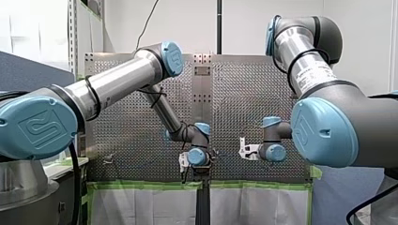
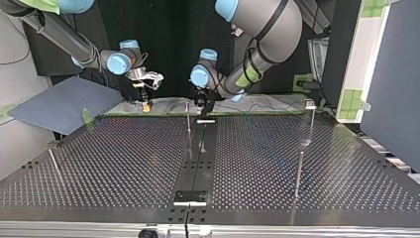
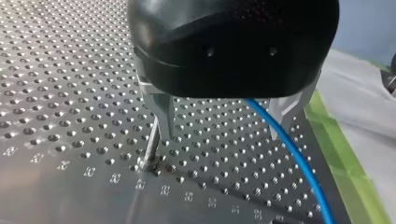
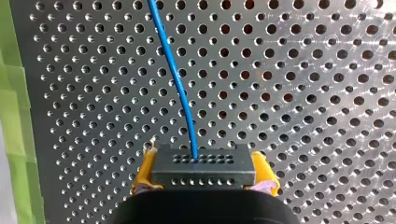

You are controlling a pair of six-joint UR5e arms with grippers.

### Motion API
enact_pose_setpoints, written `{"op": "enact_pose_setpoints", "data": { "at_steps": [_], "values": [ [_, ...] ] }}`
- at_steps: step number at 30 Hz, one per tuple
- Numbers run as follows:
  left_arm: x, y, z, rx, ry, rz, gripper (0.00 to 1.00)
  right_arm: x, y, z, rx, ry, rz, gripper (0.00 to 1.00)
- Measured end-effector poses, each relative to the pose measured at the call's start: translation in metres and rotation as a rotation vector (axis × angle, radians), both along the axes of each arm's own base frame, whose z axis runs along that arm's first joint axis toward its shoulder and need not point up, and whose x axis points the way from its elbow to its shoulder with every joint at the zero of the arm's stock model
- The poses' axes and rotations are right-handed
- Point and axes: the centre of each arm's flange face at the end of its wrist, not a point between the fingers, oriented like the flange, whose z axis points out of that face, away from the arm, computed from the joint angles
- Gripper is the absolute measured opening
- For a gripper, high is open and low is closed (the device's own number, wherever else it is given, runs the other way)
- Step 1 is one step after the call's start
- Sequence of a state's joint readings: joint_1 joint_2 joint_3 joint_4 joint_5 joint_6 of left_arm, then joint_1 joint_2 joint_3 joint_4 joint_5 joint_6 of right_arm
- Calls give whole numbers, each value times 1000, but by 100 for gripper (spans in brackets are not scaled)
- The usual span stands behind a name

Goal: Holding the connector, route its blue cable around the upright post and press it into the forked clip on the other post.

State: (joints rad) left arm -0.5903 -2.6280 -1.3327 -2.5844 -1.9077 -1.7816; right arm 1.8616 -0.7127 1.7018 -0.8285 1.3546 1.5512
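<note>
Front view: both arms reach to the far side of the surface (image 1: 141, 126). The left hand (image 1: 186, 161) is near the middle and the right hand (image 1: 243, 150) just right of it; the cable isn't readable here. Top view: the right hand sits at the far left with the connector (image 2: 145, 105) in it, low over the surface's far edge. The left hand is at the far middle, just beside the upright post (image 2: 188, 118). The post at the far right carries what looks like the forked clip (image 2: 309, 103), though it's too small to be sure. It is well apart from both hands, with nothing in it. Left wrist view: the metal fingers (image 3: 161, 114) are spread wide and grip nothing. The blue cable (image 3: 292, 154) runs loose between them, closer to one finger, and the other finger is just beside the post. No wrap round the post that I can see. Right wrist view: the yellow pads (image 4: 145, 170) are clamped on both ends of the connector, and the cable leaves its front face and runs off across the holes. Judgement: grasp is done and the cable lies at the post; the wrap and the press into the clip are both left.
</note>
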Motion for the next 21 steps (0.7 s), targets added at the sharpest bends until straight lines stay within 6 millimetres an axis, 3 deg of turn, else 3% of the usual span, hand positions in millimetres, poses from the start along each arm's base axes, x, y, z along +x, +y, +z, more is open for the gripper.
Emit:
{"op": "enact_pose_setpoints", "data": {
  "at_steps": [14, 21],
  "values": [
    [-21, 14, -9, -11, 13, -53, 100, 0, 0, 0, 0, 0, 0, 0],
    [-21, 20, -10, -9, 11, -45, 100, 0, 0, 0, 1, 1, 1, 0]
  ]
}}
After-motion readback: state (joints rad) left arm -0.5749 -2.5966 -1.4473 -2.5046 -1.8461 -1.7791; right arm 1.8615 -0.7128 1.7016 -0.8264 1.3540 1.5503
